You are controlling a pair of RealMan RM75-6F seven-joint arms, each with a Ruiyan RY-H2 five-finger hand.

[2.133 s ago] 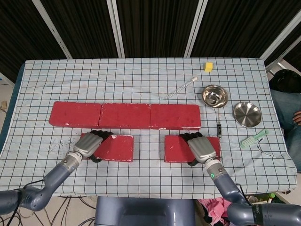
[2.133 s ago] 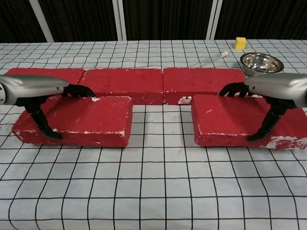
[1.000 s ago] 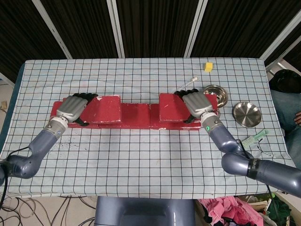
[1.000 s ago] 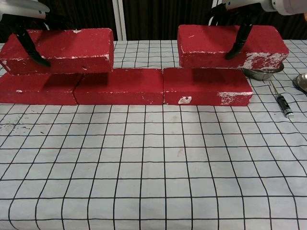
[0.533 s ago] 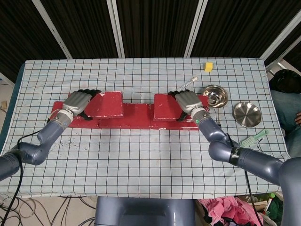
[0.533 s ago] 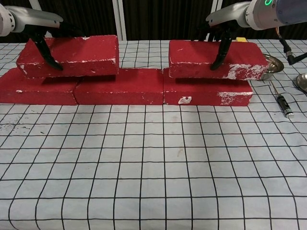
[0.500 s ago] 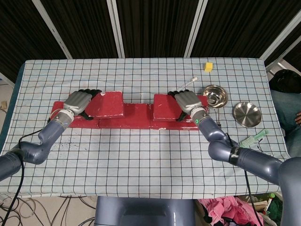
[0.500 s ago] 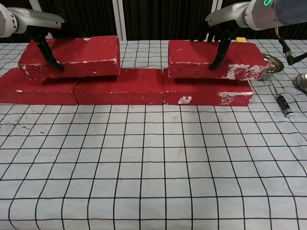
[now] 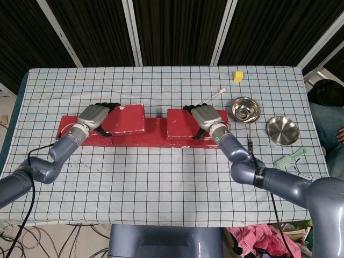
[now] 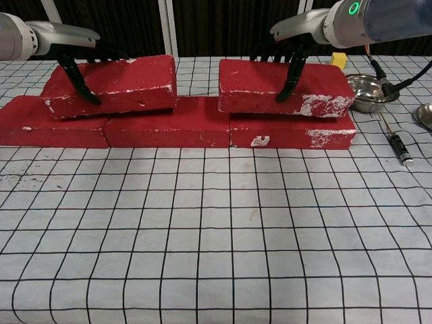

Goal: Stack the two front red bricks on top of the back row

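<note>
Three red bricks form the back row (image 10: 169,125) across the table (image 9: 156,135). My left hand (image 10: 67,46) grips the left end of a red brick (image 10: 128,84) that sits slightly tilted over the row's left and middle bricks. My right hand (image 10: 297,40) grips a second red brick (image 10: 260,86) from above, over the row's right brick. In the head view the left hand (image 9: 94,115) and its brick (image 9: 127,119) are left of centre, while the right hand (image 9: 207,117) and its brick (image 9: 179,123) are right of centre. Whether the held bricks touch the row I cannot tell.
Two steel bowls (image 9: 245,109) (image 9: 282,130) stand to the right of the row, with a small screwdriver (image 9: 250,146) and a green tool (image 9: 290,158) near them. A yellow block (image 9: 238,76) and a thin white stick (image 9: 207,100) lie behind. The checked cloth (image 10: 216,243) covers the front.
Both hands lifted the front bricks off the cloth, carried them back over the row, and have since lowered them and slid them inward toward the centre.
</note>
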